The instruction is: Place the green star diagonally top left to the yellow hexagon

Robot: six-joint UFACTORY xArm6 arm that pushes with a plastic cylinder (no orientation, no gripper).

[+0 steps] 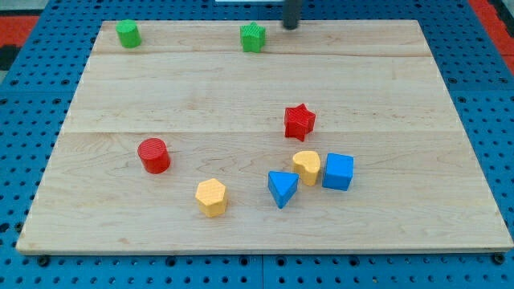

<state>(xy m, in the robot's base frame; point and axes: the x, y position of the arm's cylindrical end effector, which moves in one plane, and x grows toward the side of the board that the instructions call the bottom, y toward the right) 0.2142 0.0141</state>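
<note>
The green star (253, 38) is seen near the top edge of the wooden board (241, 88), just left of the rod's tip (290, 26); whether they touch cannot be told. Nothing is grasped, the rod having no jaws. The yellow hexagon (211, 197) lies well apart, toward the view's bottom, right of the red cylinder (153, 155).

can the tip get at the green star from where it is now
Probably yes. My tip sits at the view's top, just right of the green star, with bare board between them and no block in the way.
</note>
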